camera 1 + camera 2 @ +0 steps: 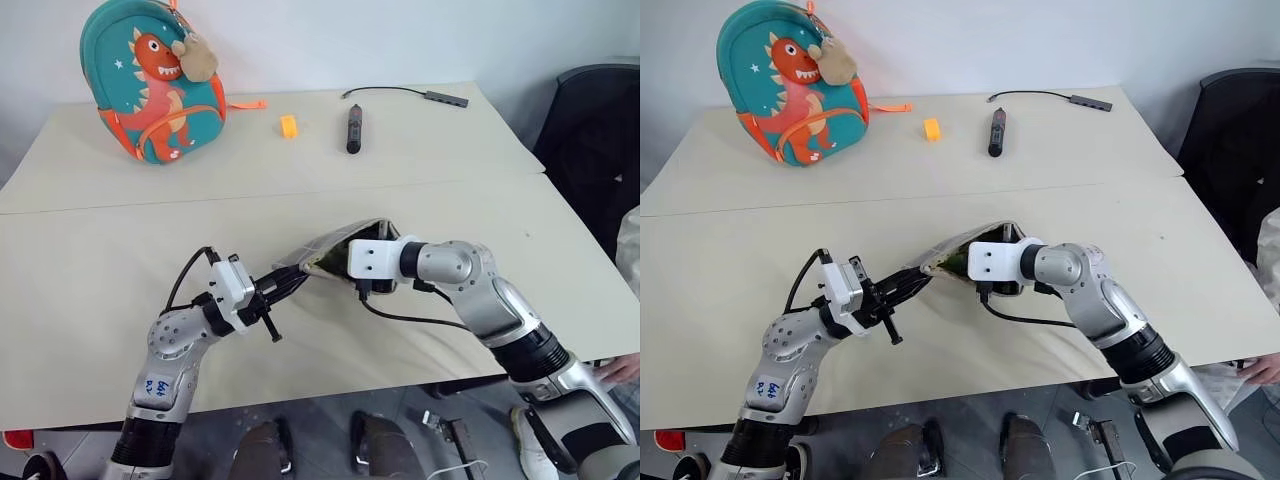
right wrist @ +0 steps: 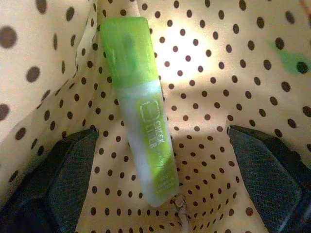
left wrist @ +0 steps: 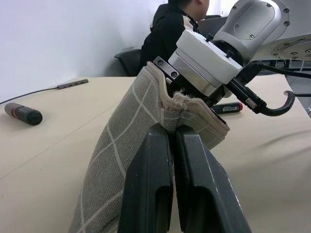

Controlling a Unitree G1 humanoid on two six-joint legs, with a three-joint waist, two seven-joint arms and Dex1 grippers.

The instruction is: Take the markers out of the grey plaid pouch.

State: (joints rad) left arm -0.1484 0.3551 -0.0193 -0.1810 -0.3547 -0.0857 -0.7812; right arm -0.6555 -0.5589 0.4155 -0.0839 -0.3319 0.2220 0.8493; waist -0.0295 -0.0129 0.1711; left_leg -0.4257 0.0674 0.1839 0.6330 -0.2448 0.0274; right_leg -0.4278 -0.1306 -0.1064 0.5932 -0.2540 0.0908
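Reading "CHECK LINER": green marker (image 2: 141, 109) label.

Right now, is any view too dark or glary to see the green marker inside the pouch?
Right wrist view: warm light glows through the dotted lining, with a bright patch above the green marker; its print is readable but soft. Left wrist view: the pouch is evenly lit. Eye views: the pouch mouth is shadowed by the right gripper.

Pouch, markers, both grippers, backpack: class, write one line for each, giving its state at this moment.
grey plaid pouch: lifted off the table, mouth open.
green marker: inside the pouch, between the open fingers, not gripped.
red-capped marker: out, lying on the table.
left gripper: shut on the pouch's edge.
right gripper: open, reaching inside the pouch.
dinosaur backpack: upright, zipped.
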